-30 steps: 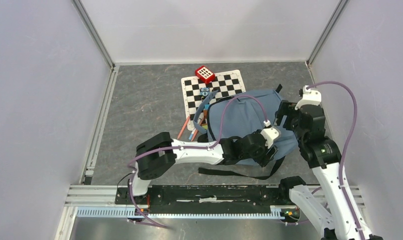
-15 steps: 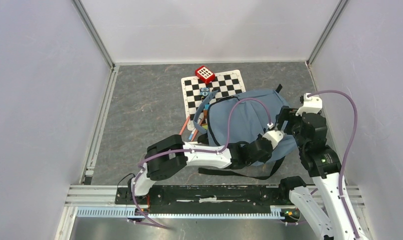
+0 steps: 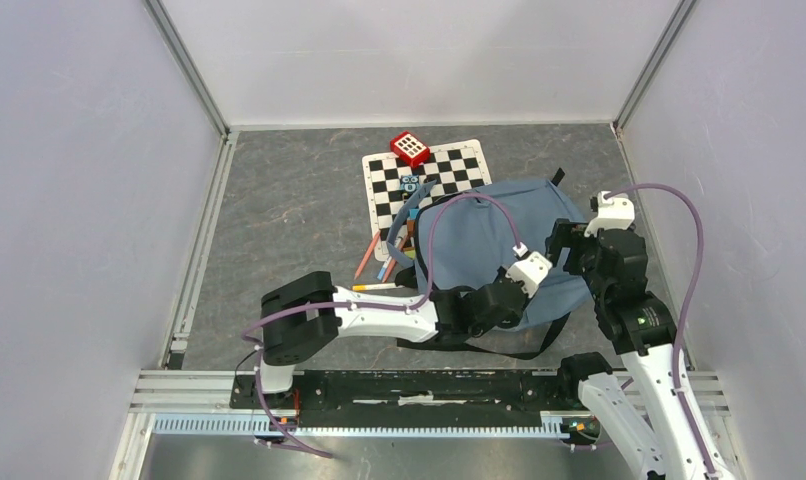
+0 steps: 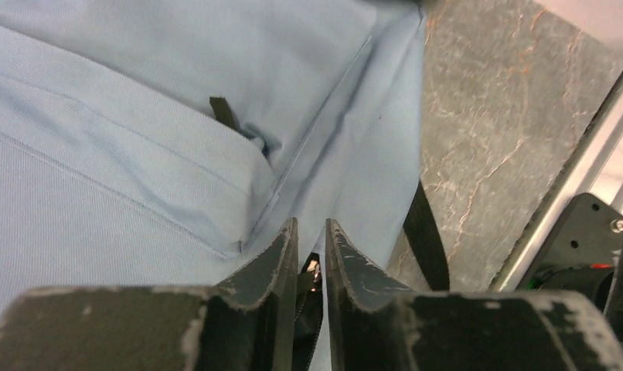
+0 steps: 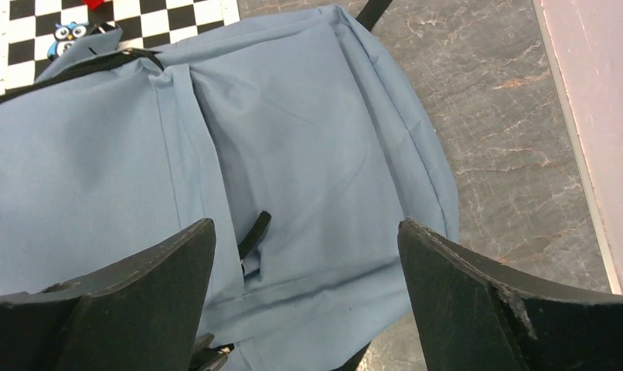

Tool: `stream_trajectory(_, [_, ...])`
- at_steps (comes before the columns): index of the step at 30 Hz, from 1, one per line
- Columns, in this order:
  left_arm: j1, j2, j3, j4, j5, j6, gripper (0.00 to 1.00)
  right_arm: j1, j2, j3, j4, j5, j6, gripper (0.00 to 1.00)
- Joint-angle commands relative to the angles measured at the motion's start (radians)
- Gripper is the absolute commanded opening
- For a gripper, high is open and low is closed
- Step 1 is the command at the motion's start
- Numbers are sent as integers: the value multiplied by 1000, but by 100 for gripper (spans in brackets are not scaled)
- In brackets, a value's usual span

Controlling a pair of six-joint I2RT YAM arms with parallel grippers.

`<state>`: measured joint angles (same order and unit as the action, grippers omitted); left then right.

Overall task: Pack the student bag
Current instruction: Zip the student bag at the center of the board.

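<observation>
Top view, with both wrist views. The student bag (image 3: 479,235) lies on the table (image 3: 289,210) right of centre, its far left corner overlapping the chequered mat (image 3: 449,165) and a black strap (image 3: 479,350) trailing off its near edge. Over the last second my left arm has shifted only slightly, staying over the bag a little right of its middle. My left pincer (image 4: 311,226) is clenched, the fingers almost touching, with something small and dark in the slit between them. I judge this to be a zip pull being dragged along its track, though the wrist view does not settle it. My right pincer (image 5: 306,226) has dropped slightly nearer and hangs released, jaws wide apart, over the bag's right half, above a dark tab (image 5: 254,230) at a pocket seam. If the zip is indeed travelling, the bag is being opened or closed; I cannot tell which. Pencils (image 3: 366,258), an owl figure (image 5: 65,35) and a red block (image 3: 410,148) lie outside the bag, so packing looks unfinished. No brand, label or writing is legible; the red block shows only a grid of white dots.
</observation>
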<state>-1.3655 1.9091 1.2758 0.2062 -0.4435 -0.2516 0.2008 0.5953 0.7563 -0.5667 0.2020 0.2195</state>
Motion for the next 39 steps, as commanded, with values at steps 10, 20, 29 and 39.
stream_trajectory(10, [-19, 17, 111, -32, -212, -62, 56, 2, -31, -15, -19, -17, -46, 94])
stream_trajectory(20, [-15, -87, 36, -133, -271, -329, 75, 3, -15, -8, -19, -40, -57, 95])
stream_trajectory(29, [11, -81, -17, -89, -144, -417, 52, 2, -27, -24, -19, -63, -26, 95])
stream_trajectory(39, [29, -15, 25, -129, -84, -469, 43, 3, -30, -18, -33, -63, -30, 95])
